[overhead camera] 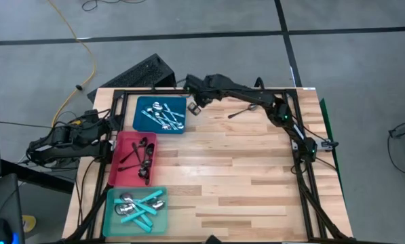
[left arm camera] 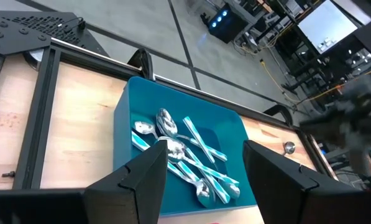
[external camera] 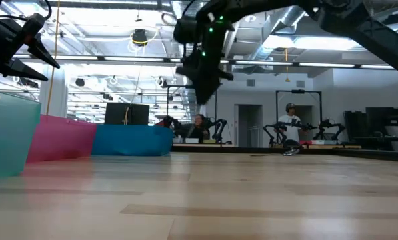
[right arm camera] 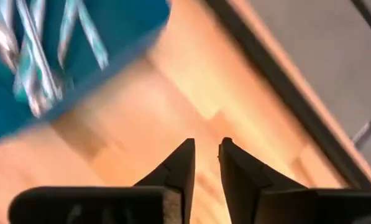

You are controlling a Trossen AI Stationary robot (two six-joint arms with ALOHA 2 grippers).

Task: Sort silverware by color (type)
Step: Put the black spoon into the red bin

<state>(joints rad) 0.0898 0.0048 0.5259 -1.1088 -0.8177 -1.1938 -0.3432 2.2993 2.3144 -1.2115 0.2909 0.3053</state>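
Black spoon point(overhead camera: 241, 110) on table point(overhead camera: 256, 183); handle pointing away from right arm base.

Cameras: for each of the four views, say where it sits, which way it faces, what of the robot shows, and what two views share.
High: overhead, straight down on the table; both arms.
Low: table height, level across into the room; arms enter from above.
Left wrist: past its open left tool onto the blue tray of silver spoons.
Right wrist: past the right tool, empty, jaws near together, onto wood.
Shared: both wrist views show the blue tray.
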